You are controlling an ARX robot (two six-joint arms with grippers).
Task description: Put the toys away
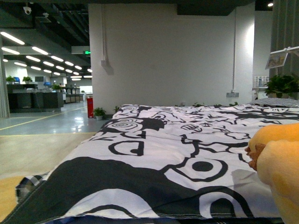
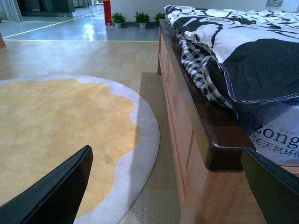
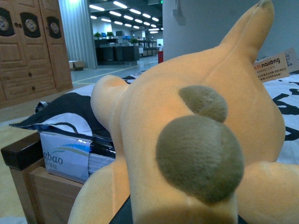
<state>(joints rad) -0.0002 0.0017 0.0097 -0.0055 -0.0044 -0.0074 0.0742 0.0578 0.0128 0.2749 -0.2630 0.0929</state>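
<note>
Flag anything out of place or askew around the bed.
The orange plush toy is held in the right gripper, in front of the patterned duvet, at the front view's right edge, not stored. A checked sheet hangs bunched and untucked over the wooden bed frame.

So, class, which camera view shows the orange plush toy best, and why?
The right wrist view: the plush toy fills the picture there, with its pointed tip and brown patches clear. The front view catches only an orange edge of it at the right, in front of the patterned bedcover. The left wrist view shows none of it.
</note>
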